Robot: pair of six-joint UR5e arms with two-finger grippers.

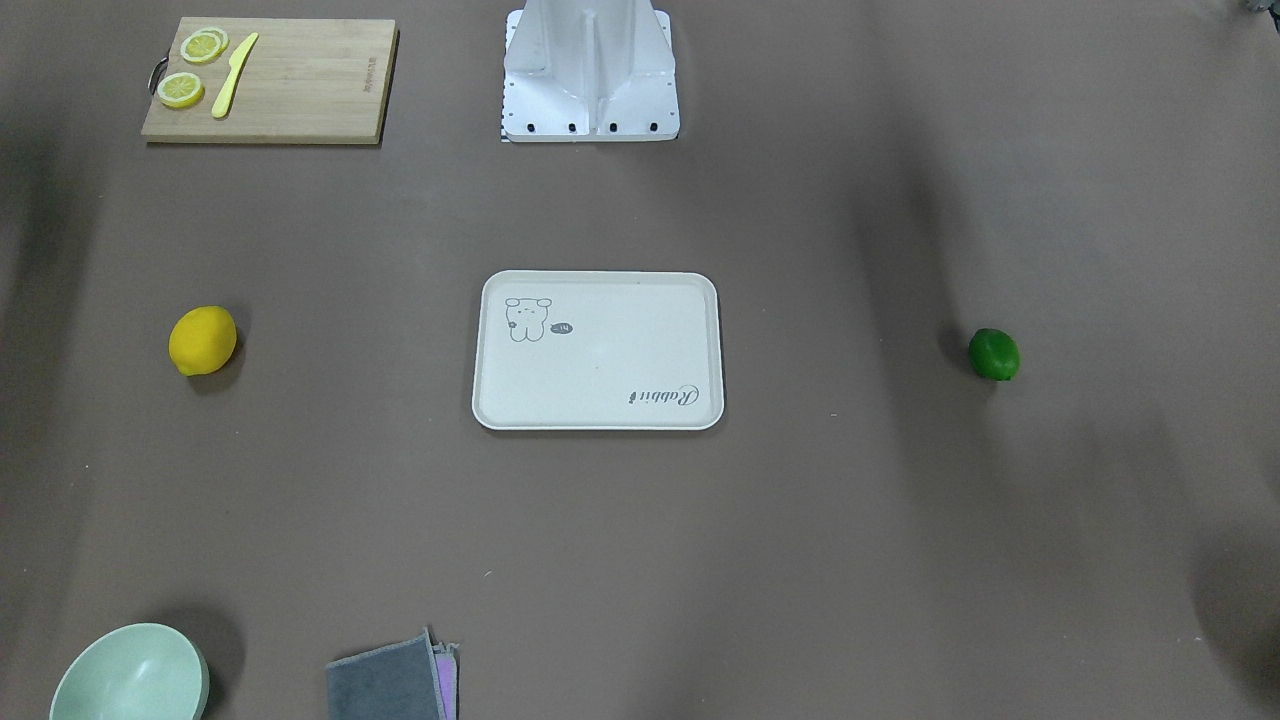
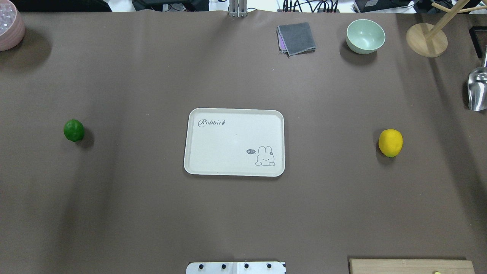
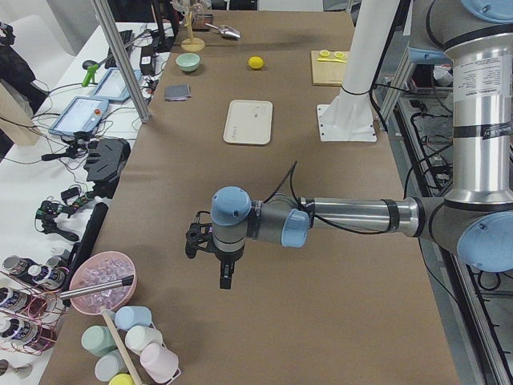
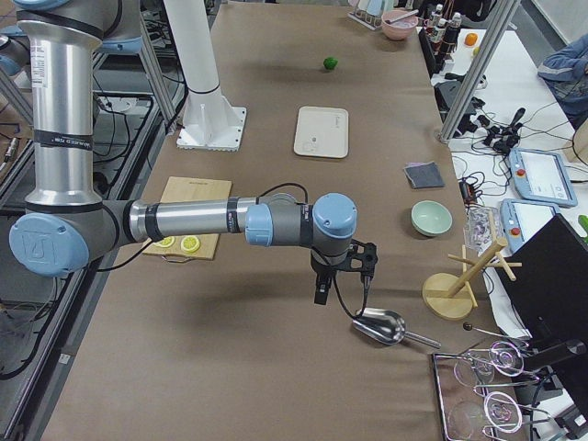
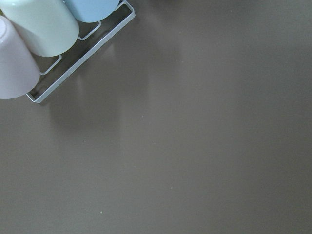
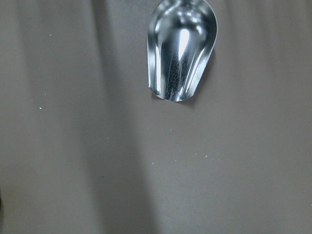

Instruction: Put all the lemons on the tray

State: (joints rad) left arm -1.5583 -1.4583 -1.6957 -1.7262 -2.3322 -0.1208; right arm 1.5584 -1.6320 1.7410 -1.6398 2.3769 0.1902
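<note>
The yellow lemon (image 1: 203, 340) lies on the brown table on my right side; it also shows in the overhead view (image 2: 390, 142). The green lemon (image 1: 994, 354) lies on my left side, seen from overhead too (image 2: 74, 130). The cream tray (image 1: 620, 340) sits empty midway between them (image 2: 228, 140). My left gripper (image 3: 226, 277) hangs over bare table far from the green lemon. My right gripper (image 4: 321, 292) hangs near a metal scoop, far from the yellow lemon. I cannot tell whether either is open or shut. Neither wrist view shows fingers.
A wooden cutting board (image 1: 300, 90) with lemon slices and a yellow knife sits near the robot base (image 1: 590, 90). A green bowl (image 2: 365, 36), grey cloth (image 2: 296, 38), wooden stand (image 2: 426, 40) and scoop (image 6: 180, 48) stand at the far right. A cup rack (image 5: 29, 34) is near the left gripper.
</note>
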